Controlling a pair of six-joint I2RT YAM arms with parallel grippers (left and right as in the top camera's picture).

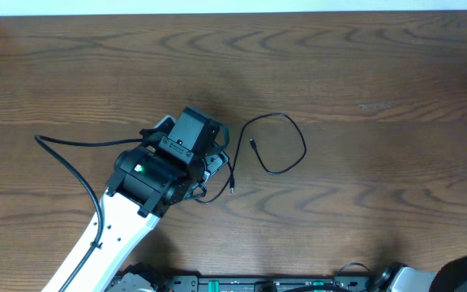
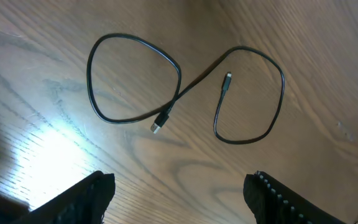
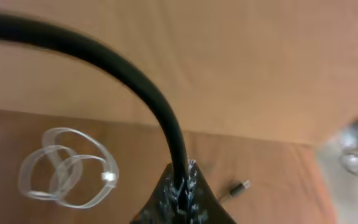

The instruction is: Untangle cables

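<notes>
Where the left gripper [image 1: 193, 139] stands: over the table [image 1: 379, 73], left of centre; fingers [image 2: 98, 193] spread wide apart, nothing between them.
Black cable [image 1: 276, 144]: flat on the wood just right of that gripper, not touching it. The left wrist view shows a loose figure-eight with one crossing and both ends free.
Handling, judged: light, limp and thin. It is likely to slide and trail rather than keep its shape, and only the plugs look at risk of damage.
Hold point, judged: just behind the larger plug [image 2: 158, 124] near the crossing, or on a bare run of a loop. The cord lies flush, so a low pinch is called for.
Free room: bare wood to the right of the cable; the table's far edge is well apart from it.
White cable [image 3: 64, 171]: loose overlapping loops on wood, seen in the right wrist view only, with no black cord touching it.
Right gripper [image 3: 182, 196]: blurred and close to the lens; fingers closed together. A black wire [image 3: 104, 56] is held between the fingertips.
</notes>
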